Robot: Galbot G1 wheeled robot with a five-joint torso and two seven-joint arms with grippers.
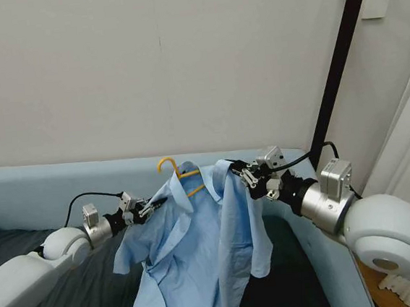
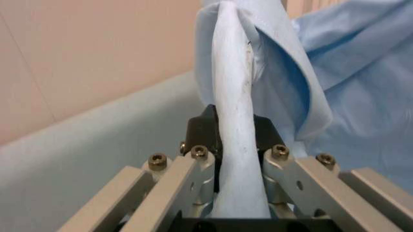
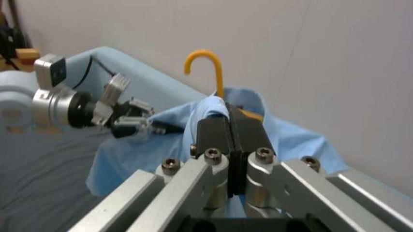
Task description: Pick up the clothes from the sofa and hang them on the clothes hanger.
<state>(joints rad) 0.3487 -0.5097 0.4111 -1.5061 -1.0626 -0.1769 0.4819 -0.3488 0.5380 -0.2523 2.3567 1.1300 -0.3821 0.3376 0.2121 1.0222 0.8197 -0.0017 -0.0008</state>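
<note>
Both closed on the blue shirt: left gripper on a fold, right gripper at its shoulder

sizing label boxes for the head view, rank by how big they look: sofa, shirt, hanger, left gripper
1. sofa, spanning the frame
2. shirt, held by left gripper and right gripper
3. hanger and left gripper: about alike, hanger mostly under cloth, so unranked
</note>
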